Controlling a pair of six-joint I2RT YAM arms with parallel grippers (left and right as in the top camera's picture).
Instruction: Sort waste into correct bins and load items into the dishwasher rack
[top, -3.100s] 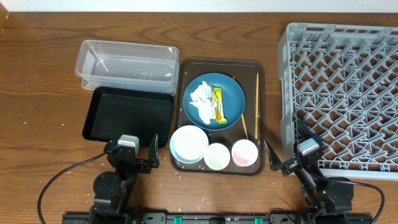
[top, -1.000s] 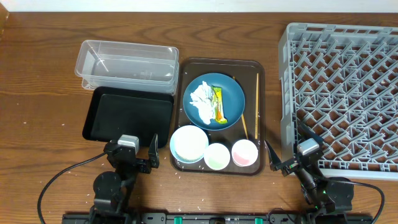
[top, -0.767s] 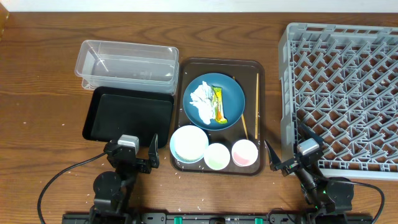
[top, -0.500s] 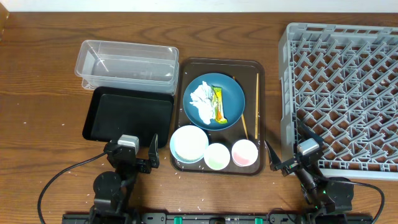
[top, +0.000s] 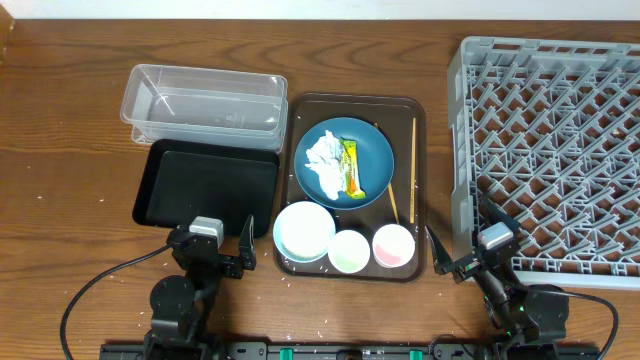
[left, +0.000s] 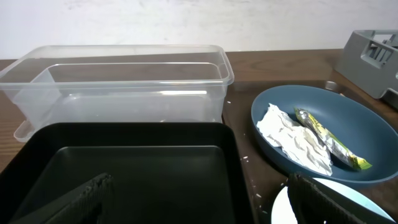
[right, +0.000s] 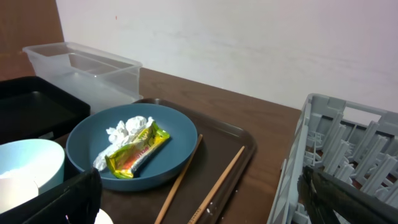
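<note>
A round blue plate (top: 344, 162) on a brown serving tray (top: 300, 110) holds a crumpled white tissue (top: 322, 160) and a yellow-green wrapper (top: 351, 168). Two wooden chopsticks (top: 412, 165) lie at the tray's right side. Three small bowls stand along its front: pale blue (top: 303, 230), green (top: 349, 250), pink (top: 393, 245). A clear tub (top: 204, 98) and a black tray (top: 206, 187) lie left. The grey rack (top: 550, 150) is at the right. My left gripper (top: 212, 243) is open at the black tray's front edge. My right gripper (top: 465, 245) is open between tray and rack. Both are empty.
Loose white rice grains (top: 285, 278) lie scattered on the wooden table in front of the brown tray. In the left wrist view the black tray (left: 124, 174) fills the foreground with the tub (left: 118, 81) behind it. Cables run along the table's front edge.
</note>
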